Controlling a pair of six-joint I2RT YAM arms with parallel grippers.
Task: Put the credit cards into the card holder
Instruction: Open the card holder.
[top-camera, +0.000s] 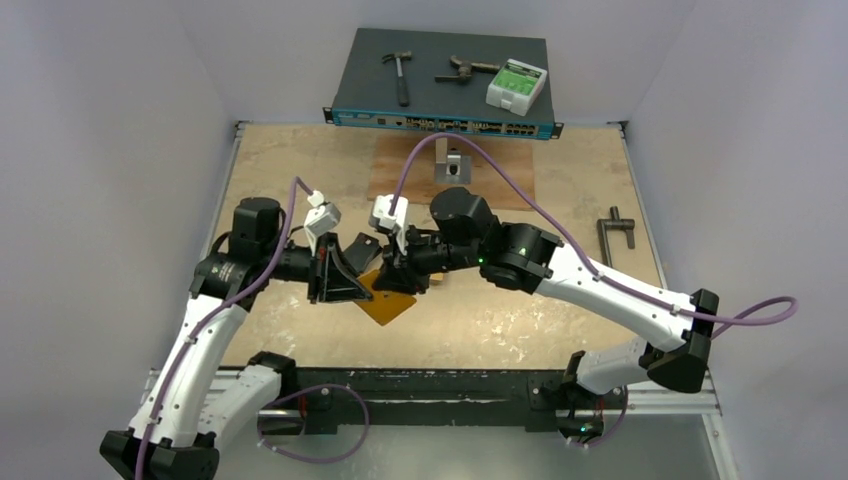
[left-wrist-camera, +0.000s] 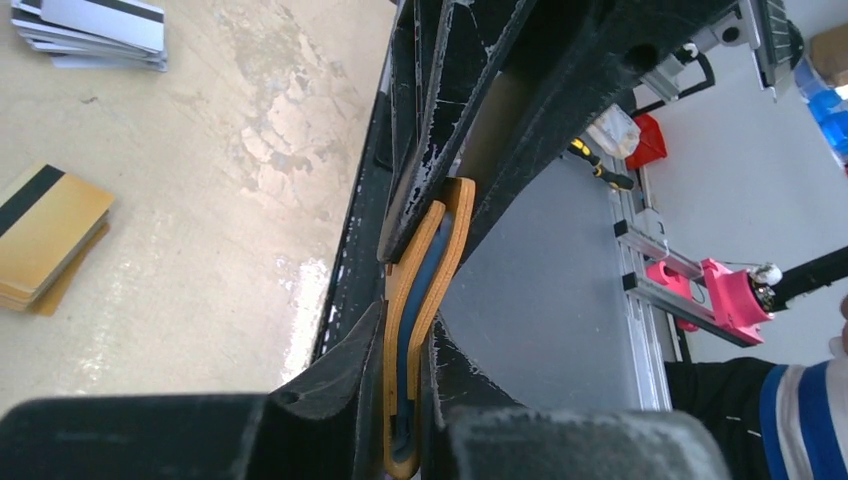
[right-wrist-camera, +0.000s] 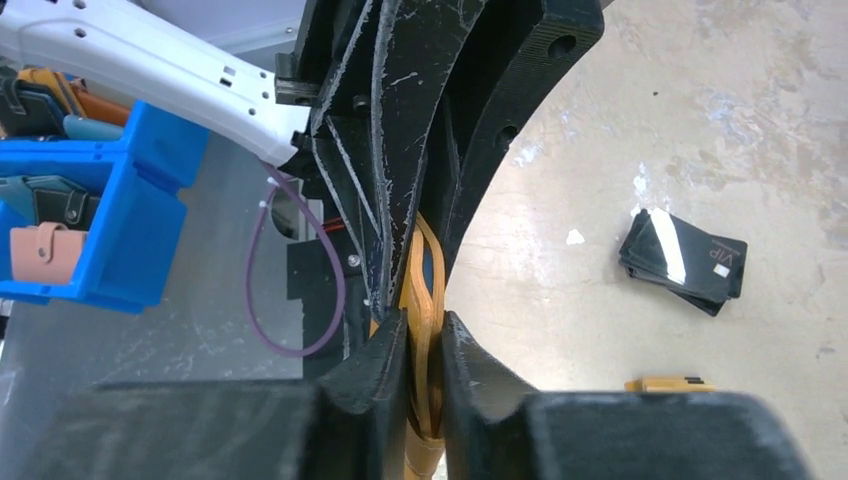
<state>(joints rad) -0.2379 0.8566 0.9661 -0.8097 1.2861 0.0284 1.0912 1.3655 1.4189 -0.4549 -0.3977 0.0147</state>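
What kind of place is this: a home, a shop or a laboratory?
Probably a robotics laboratory: the left arm and right arm are bolted to a worn table, plain white walls enclose it, and a network switch carries a hammer.

The card holder (top-camera: 392, 305) is sitting over the middle of the tabletop (top-camera: 480, 320), towards the near edge. The left gripper (left-wrist-camera: 408, 350) is pinching it from the left and the right gripper (right-wrist-camera: 425, 335) from the right, the two facing each other across it. A network switch (top-camera: 440, 100) is lying along the far edge, carrying a hammer (top-camera: 400, 75) on its left part, pliers (top-camera: 465, 70) in the middle and a small box (top-camera: 517, 85) on the right. A metal block (top-camera: 453, 165) is standing just in front of the switch. A T-handle tool (top-camera: 615, 235) is lying by the right edge. A stack of cards (left-wrist-camera: 95, 30) and a second stack (left-wrist-camera: 45, 240) are lying apart on the tabletop, clear of the holder. A stack of black cards is lying apart from it too.
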